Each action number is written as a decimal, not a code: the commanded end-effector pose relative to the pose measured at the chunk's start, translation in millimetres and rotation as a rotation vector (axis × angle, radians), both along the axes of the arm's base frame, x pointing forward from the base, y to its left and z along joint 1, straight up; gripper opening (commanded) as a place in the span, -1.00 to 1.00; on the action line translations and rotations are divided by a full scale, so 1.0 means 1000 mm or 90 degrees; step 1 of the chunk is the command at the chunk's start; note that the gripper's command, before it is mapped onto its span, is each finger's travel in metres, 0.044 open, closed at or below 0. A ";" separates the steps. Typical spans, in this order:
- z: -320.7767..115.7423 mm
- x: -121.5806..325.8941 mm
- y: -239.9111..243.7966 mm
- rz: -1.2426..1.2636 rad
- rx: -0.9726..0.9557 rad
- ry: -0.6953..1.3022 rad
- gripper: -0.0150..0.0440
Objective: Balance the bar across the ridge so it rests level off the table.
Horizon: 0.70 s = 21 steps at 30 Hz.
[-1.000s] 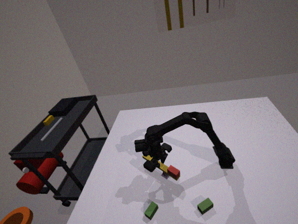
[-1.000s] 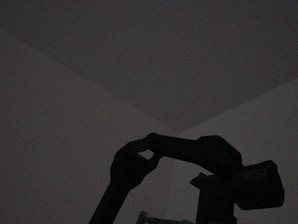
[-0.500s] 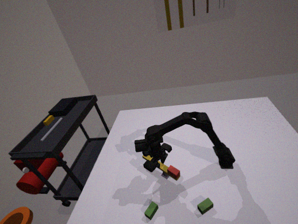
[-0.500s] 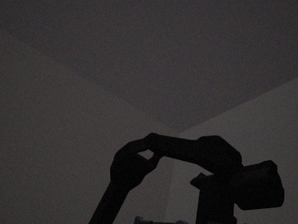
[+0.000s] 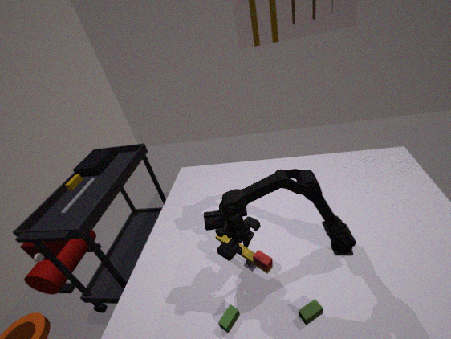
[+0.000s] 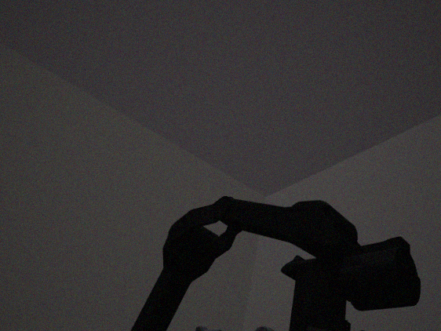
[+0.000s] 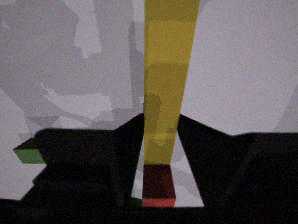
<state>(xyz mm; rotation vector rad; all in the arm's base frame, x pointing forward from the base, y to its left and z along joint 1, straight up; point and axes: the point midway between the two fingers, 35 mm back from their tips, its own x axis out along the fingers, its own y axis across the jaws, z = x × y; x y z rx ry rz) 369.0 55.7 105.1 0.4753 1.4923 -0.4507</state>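
Observation:
The yellow bar (image 5: 248, 254) (image 7: 169, 75) has a red block (image 5: 263, 259) (image 7: 159, 182) on one end. My gripper (image 5: 238, 246) (image 7: 161, 121) is shut on the bar between its ends. In the top view the bar runs from upper left to lower right. A small grey piece, apparently the ridge (image 5: 249, 264), shows just under the bar near the red block. Most of it is hidden, and I cannot tell whether the bar touches it. The exterior view shows only dark arm parts, not the bar.
Two green blocks (image 5: 229, 318) (image 5: 310, 311) lie on the white table (image 5: 385, 185) towards the front; one green block also shows at the left in the wrist view (image 7: 30, 155). A dark cart (image 5: 100, 193) stands beyond the table's left edge.

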 end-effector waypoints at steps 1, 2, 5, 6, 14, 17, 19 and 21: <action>-0.002 0.000 0.000 0.001 -0.001 0.000 -0.49; -0.002 0.000 0.000 0.001 -0.001 0.000 -0.49; -0.002 0.000 0.000 0.001 -0.001 0.000 -0.49; -0.003 0.000 0.000 0.001 -0.001 0.000 -0.49; -0.003 0.000 0.000 0.001 -0.001 0.000 -0.49; -0.003 0.000 0.000 0.001 -0.001 0.000 -0.49; -0.004 0.000 0.000 0.001 -0.001 0.000 -0.49; -0.004 0.000 -0.001 0.001 -0.001 0.000 -0.49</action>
